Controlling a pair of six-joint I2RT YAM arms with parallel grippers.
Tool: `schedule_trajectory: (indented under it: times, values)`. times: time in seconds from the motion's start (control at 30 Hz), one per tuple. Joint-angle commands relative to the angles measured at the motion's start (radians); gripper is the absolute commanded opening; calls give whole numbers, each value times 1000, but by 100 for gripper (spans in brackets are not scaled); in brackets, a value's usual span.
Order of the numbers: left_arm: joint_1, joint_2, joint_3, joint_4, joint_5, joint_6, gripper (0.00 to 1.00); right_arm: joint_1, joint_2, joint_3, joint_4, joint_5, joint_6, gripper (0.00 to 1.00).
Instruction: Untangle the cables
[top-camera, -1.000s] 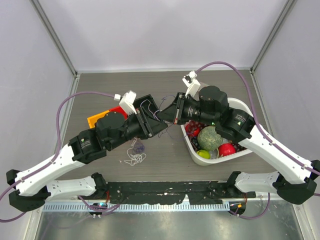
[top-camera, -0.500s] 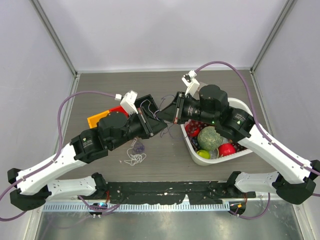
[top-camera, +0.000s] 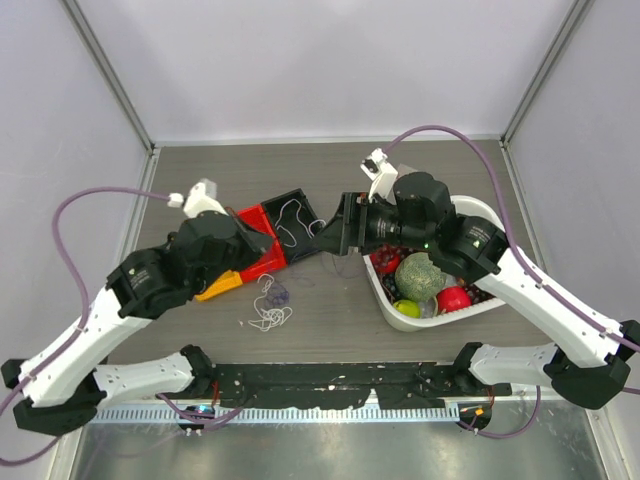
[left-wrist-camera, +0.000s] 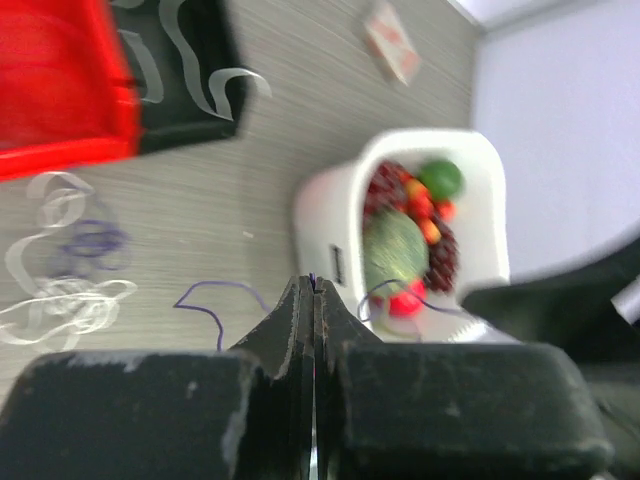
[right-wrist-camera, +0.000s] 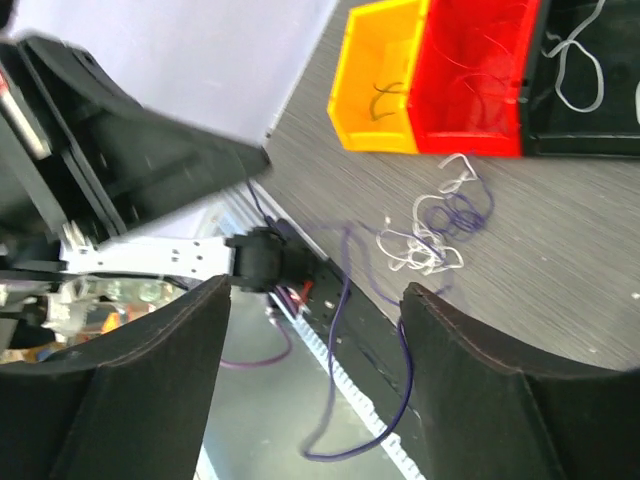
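Observation:
My left gripper (left-wrist-camera: 314, 287) is shut on a thin dark purple cable (left-wrist-camera: 214, 300), which sticks out at the fingertips and trails off to both sides. In the top view this gripper (top-camera: 268, 245) sits over the red bin. The right gripper (right-wrist-camera: 315, 300) is open, and the purple cable (right-wrist-camera: 345, 300) hangs loose and blurred in the gap between its fingers. From above, that gripper (top-camera: 330, 235) is beside the black bin. A small tangle of white and purple cables (top-camera: 270, 305) lies on the table in front of the bins; it is also in both wrist views (left-wrist-camera: 65, 270) (right-wrist-camera: 440, 225).
Orange (top-camera: 222, 285), red (top-camera: 262, 222) and black (top-camera: 310, 230) bins stand in a row at mid-left; a white cord (top-camera: 290, 218) lies in the black one. A white basket (top-camera: 470, 208) of fruit stands on the right, under the right arm.
The left gripper has shut on the purple cable and swung back to the left, off the black bin. The right gripper has opened and let go of the cable.

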Motion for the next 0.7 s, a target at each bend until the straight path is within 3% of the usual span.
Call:
schedule_trajectory:
  times: [0.0,0.13,0.2,0.37,0.47,0.57,0.67]
  values:
    - [183,-59,7,-215,13,-15,0,-9,-36,-26,-60,22,-98,77]
    - [321,-72,-6,-182,127,44,0,-7,-56,-53,-44,16,-119,74]
    - [324,-52,6,-168,154,61,0,-7,-45,-53,-26,8,-115,69]
    - [324,0,67,-191,150,65,0,-7,-21,-56,-1,7,-136,70]
    - [326,39,130,-159,209,74,0,-7,-21,-79,28,-74,-212,76]
    - [329,88,176,-103,314,73,0,-7,-59,-211,142,-170,-306,82]
    - [327,124,188,-60,386,53,0,-4,-93,-328,203,-101,-395,84]
